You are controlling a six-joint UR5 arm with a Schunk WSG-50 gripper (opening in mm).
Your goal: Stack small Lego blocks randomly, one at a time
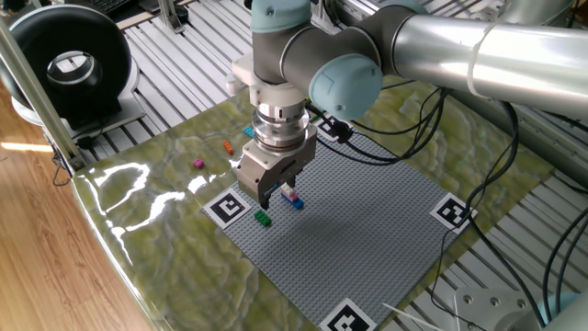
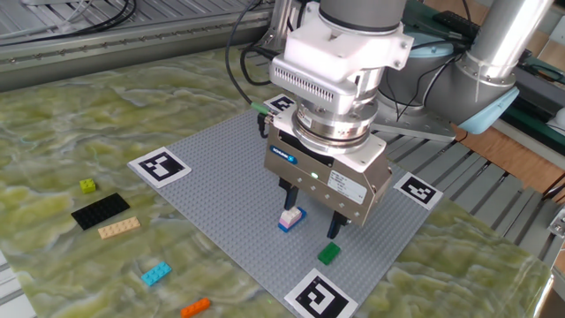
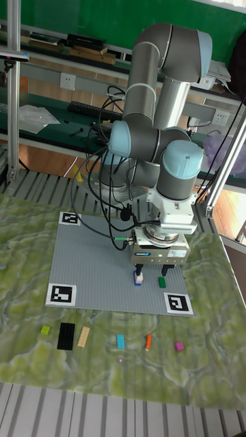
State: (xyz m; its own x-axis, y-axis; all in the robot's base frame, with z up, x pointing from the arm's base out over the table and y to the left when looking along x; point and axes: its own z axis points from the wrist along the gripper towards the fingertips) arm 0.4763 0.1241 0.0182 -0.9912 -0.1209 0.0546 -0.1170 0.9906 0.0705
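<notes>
A pink-and-white small Lego block sits on a blue one as a short stack (image 2: 290,218) on the grey baseplate (image 2: 216,172); this stack (image 1: 292,197) also shows in the tall view (image 3: 139,278). A green block (image 2: 328,253) lies alone on the plate near a marker tag, seen too as the green block (image 1: 262,219) (image 3: 162,280). My gripper (image 2: 310,215) hangs open just above the plate, its fingers (image 2: 334,230) straddling the space between stack and green block, holding nothing. The gripper (image 1: 273,196) (image 3: 152,270) partly hides the stack.
Off the plate on the green mat lie a cyan block (image 2: 155,274), an orange block (image 2: 196,306), a magenta block (image 3: 179,346), a lime block (image 2: 87,185), a black plate (image 2: 100,210) and a tan plate (image 2: 119,228). Marker tags (image 2: 160,165) sit at the baseplate corners.
</notes>
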